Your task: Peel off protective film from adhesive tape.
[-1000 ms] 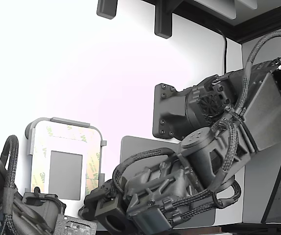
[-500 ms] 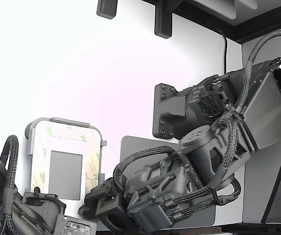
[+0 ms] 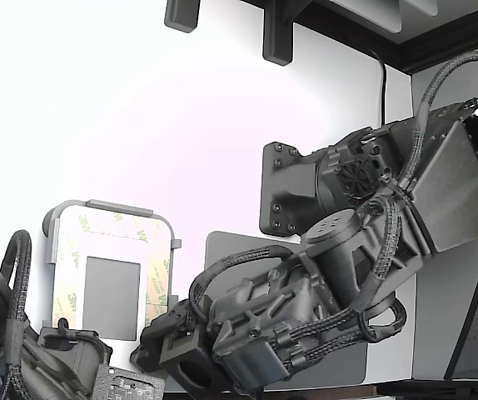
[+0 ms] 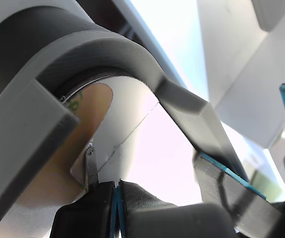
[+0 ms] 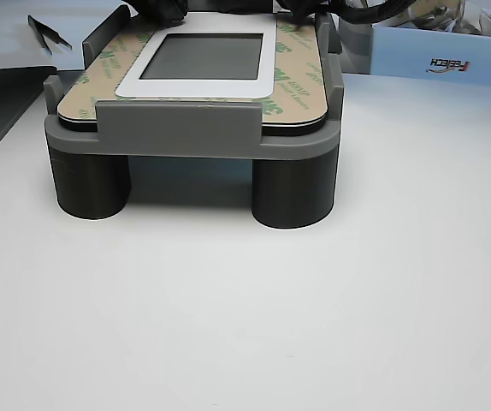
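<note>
The protective film [image 5: 292,81] lies on the adhesive tape [image 3: 157,283], on the white plate [image 5: 267,86] in the grey holder [image 5: 194,128] on the bench [image 5: 314,325]. The gripper [image 4: 116,191] has its jaws squeezed tight together at the plate's corner, beside the film's edge.

The protective film [image 5: 295,90] frames a small rectangle [image 5: 208,56] on the plate [image 5: 134,84], seated in a holder [image 5: 186,128] on the bench [image 5: 245,308].
</note>
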You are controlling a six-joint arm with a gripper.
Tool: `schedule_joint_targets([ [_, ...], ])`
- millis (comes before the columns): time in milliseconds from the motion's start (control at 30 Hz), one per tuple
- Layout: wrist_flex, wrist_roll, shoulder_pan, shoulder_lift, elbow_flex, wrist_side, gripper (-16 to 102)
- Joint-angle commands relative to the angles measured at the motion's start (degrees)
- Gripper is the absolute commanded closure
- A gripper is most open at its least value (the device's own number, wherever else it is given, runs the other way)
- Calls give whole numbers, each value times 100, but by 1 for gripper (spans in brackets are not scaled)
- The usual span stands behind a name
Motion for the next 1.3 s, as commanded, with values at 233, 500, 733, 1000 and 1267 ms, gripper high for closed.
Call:
schedule_joint_targets([
  [233, -70, -44, -132, 141, 35, -9, 96],
  [500, -97, -62, -158, 193, 88, -26, 96],
  [733, -185, -132, -229, 193, 149, -97, 96],
  [1000, -220, -123, -237, 193, 185, -97, 96],
  [1267, -299, -158, -272, 237, 281, -105, 96],
])
